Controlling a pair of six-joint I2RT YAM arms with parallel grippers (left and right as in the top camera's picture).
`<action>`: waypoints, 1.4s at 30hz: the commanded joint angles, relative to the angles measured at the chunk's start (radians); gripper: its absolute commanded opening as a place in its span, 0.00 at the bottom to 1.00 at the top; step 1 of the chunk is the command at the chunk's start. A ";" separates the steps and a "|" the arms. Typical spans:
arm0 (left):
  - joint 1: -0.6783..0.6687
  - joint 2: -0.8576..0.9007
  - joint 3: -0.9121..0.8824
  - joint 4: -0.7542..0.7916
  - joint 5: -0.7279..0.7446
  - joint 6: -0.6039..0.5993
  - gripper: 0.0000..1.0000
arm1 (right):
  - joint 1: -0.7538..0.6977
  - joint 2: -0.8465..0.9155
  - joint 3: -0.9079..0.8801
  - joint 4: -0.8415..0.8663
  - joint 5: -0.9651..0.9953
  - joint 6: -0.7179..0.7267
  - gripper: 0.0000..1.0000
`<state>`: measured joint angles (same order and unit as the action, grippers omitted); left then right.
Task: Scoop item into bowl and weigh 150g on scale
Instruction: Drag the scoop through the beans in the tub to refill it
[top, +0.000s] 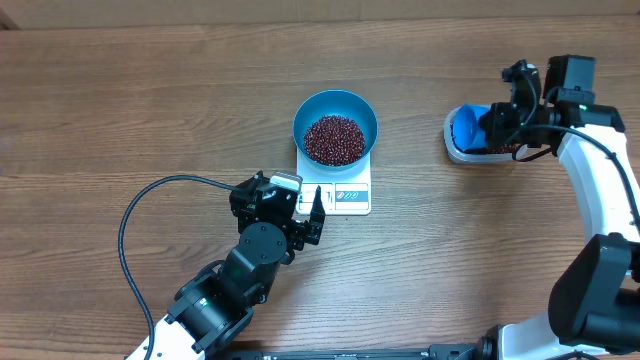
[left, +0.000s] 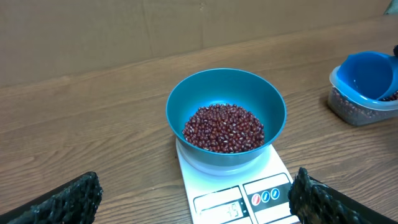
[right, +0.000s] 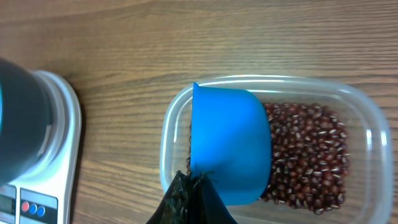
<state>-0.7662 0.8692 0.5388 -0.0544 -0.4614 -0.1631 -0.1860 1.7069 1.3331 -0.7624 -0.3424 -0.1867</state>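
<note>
Scale (left: 214, 186) display digits too blurred to read. Bowl (right: 18, 130) blurred, cropped at left. Scoop (right: 230, 149) handle hidden under right gripper (right: 189, 186).

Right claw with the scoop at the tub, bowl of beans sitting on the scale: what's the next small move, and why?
Probably dip the scoop into the beans in the tub for another small load: the right claw grips it over them, it looks empty, and the display on the scale is too blurred to confirm the target.

Left gripper (left: 193, 202) spread wide; right gripper (right: 189, 190) clamped
</note>
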 joint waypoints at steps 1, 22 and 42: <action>-0.006 0.001 -0.004 0.006 -0.018 -0.017 1.00 | -0.030 0.005 -0.002 0.011 -0.026 0.031 0.04; -0.006 0.001 -0.004 0.006 -0.018 -0.017 1.00 | -0.091 0.005 -0.002 0.066 -0.303 -0.085 0.04; -0.006 0.001 -0.004 0.006 -0.018 -0.017 0.99 | -0.070 0.005 -0.004 -0.026 0.081 -0.137 0.04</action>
<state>-0.7662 0.8692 0.5388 -0.0544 -0.4614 -0.1631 -0.2726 1.7103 1.3327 -0.7906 -0.3264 -0.3149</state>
